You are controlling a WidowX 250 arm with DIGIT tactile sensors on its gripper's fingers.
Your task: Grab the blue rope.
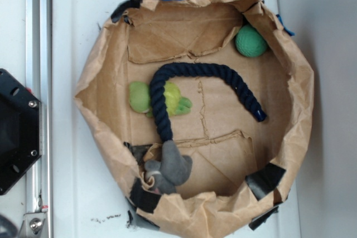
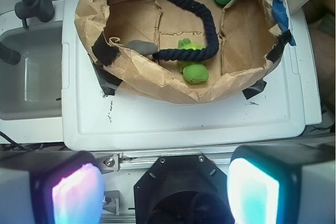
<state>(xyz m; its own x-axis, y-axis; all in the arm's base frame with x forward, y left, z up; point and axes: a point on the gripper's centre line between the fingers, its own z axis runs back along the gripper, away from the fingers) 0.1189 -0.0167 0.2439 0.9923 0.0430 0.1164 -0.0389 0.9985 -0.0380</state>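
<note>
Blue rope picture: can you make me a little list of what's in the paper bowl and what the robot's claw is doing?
container: brown paper bowl on a white tray
blue rope: curved, draped over the green toy
green ball: near the wall
grey toy: at the rope's end
gripper: open, outside the bowl, holding nothing
</note>
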